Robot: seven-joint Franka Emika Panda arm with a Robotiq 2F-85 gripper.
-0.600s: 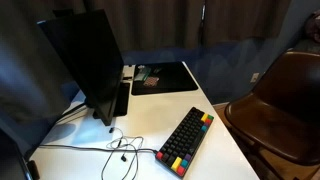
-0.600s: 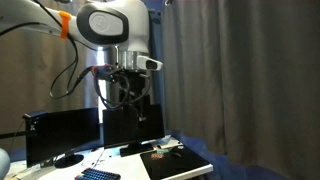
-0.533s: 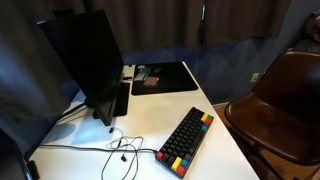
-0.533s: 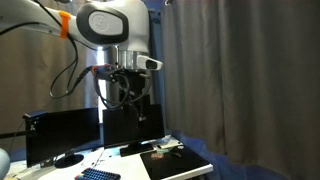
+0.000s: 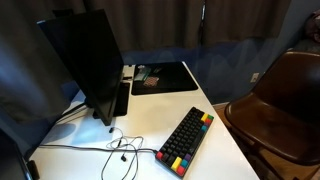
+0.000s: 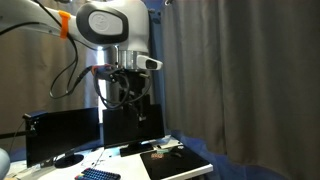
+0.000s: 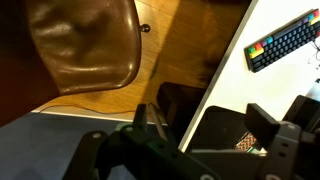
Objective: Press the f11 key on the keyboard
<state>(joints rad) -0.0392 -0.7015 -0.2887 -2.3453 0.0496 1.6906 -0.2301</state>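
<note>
One keyboard (image 7: 285,42) | well apart from pincer (image 7: 207,128) | jaws spread

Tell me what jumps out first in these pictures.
The black keyboard, with red, yellow, green and blue keys, lies near the edge of the white table, not far from a big dark monitor. A white robot arm hangs high above the table with its gripper open. A brown chair stands alongside.
</note>
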